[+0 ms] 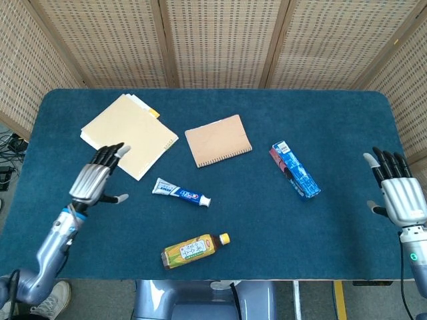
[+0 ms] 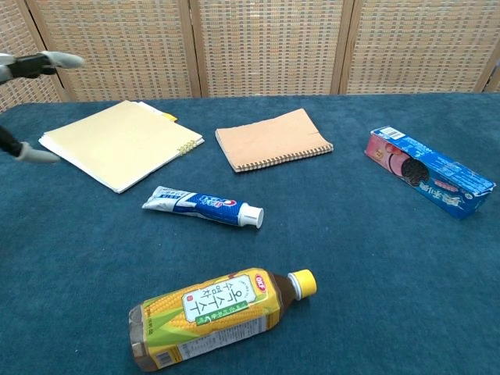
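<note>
A blue and white toothpaste tube [image 1: 181, 193] [image 2: 204, 205] lies flat on the blue table, cap toward the right. My left hand [image 1: 95, 180] hovers open to its left, fingers spread, holding nothing; only its fingertips [image 2: 61, 59] show at the chest view's left edge. My right hand [image 1: 398, 191] is open at the table's right edge, apart from everything. A blue cookie box [image 1: 295, 171] [image 2: 430, 171] lies left of it. A corn drink bottle [image 1: 193, 249] [image 2: 213, 314] lies on its side near the front edge.
A cream folder [image 1: 127, 134] [image 2: 117, 142] lies at the back left, just beyond my left hand. A tan spiral notebook [image 1: 217, 139] [image 2: 270, 138] lies in the middle back. Wicker screens [image 1: 220, 40] stand behind the table [image 1: 253, 213].
</note>
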`<act>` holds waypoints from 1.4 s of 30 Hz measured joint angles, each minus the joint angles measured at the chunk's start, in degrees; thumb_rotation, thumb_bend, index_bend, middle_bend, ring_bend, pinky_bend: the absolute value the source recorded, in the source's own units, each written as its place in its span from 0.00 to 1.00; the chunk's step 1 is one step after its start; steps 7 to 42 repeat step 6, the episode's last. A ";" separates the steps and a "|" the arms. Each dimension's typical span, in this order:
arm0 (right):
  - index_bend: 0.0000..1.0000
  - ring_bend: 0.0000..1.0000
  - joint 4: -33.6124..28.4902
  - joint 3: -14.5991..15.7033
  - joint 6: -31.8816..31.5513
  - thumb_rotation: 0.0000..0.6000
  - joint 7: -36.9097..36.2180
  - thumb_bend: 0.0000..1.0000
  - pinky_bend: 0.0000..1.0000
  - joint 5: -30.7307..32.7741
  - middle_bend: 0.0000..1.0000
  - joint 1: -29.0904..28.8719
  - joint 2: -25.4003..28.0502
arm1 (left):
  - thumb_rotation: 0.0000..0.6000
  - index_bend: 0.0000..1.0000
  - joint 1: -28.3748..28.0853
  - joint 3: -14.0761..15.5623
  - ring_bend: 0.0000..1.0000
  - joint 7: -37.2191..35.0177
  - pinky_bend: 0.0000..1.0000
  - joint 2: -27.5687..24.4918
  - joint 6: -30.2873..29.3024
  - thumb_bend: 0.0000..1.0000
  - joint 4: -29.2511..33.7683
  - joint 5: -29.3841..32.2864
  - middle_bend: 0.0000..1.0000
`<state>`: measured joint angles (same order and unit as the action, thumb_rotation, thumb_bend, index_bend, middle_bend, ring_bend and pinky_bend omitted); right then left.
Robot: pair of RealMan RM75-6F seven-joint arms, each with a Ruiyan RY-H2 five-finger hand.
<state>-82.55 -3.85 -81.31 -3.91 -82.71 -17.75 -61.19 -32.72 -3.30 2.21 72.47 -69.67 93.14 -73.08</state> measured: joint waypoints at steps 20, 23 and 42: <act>0.00 0.00 3.50 1.87 -6.36 1.00 1.83 0.00 0.00 -3.56 0.00 4.68 -1.58 | 1.00 0.00 10.01 3.84 0.00 3.05 0.00 -3.73 -11.47 0.00 2.83 -2.23 0.00; 0.00 0.00 3.50 1.87 -6.36 1.00 1.83 0.00 0.00 -3.56 0.00 4.68 -1.58 | 1.00 0.00 10.01 3.84 0.00 3.05 0.00 -3.73 -11.47 0.00 2.83 -2.23 0.00; 0.00 0.00 3.50 1.87 -6.36 1.00 1.83 0.00 0.00 -3.56 0.00 4.68 -1.58 | 1.00 0.00 10.01 3.84 0.00 3.05 0.00 -3.73 -11.47 0.00 2.83 -2.23 0.00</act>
